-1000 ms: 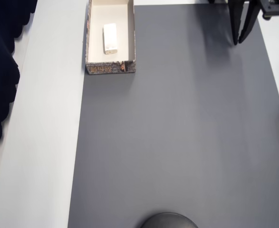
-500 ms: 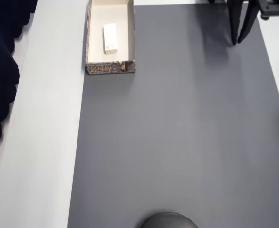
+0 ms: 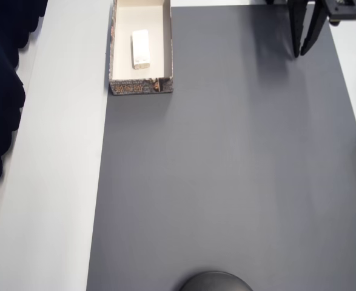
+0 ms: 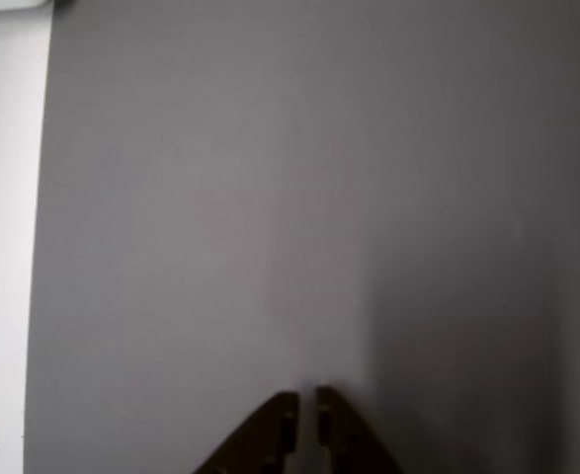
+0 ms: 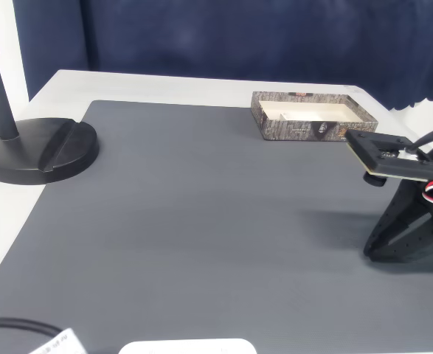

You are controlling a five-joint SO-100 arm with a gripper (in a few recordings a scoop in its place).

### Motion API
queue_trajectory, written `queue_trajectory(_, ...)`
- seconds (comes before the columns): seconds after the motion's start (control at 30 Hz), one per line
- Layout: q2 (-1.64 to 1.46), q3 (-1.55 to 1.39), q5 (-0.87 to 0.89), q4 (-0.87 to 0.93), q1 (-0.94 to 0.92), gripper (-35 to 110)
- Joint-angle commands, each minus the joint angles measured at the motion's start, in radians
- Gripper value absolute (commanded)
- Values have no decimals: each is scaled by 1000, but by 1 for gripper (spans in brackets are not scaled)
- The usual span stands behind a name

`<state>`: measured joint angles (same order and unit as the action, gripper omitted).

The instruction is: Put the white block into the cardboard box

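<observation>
since a second ago, the black two-finger gripper [image 3: 304,45] has edged slightly left in the overhead frame, while nothing else has shifted. overhead view: the small white rectangular block [image 3: 141,48] lies flat on the cream floor of the long shallow cardboard box with brown-grey printed walls [image 3: 141,88], at the upper left of the frame, where the dark grey mat [image 3: 226,170] meets the pale table surface [image 3: 56,182]. gripper and box are well apart, at opposite sides of the top edge. a round black stand base [image 3: 216,281] peeks in at bottom centre.

wrist view: the gripper [image 4: 305,415] shows at bottom centre, its two dark fingertips nearly together with only a thin slit between them, holding nothing, above bare grey mat.

fixed view: the box [image 5: 313,127] sits at upper right of the frame near the mat's far edge, against a dark blue curtain [image 5: 238,37]. the gripper [image 5: 400,243] hangs at right edge, tips low over the mat. the black stand base [image 5: 35,151] rests at left.
</observation>
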<state>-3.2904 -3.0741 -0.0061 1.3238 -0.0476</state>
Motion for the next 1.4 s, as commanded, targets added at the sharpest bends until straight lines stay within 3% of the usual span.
queue_trajectory(0.0, -35, -18, -14, 6, -20, -2)
queue_trajectory(1.37, -35, -18, -17, 6, -29, -2)
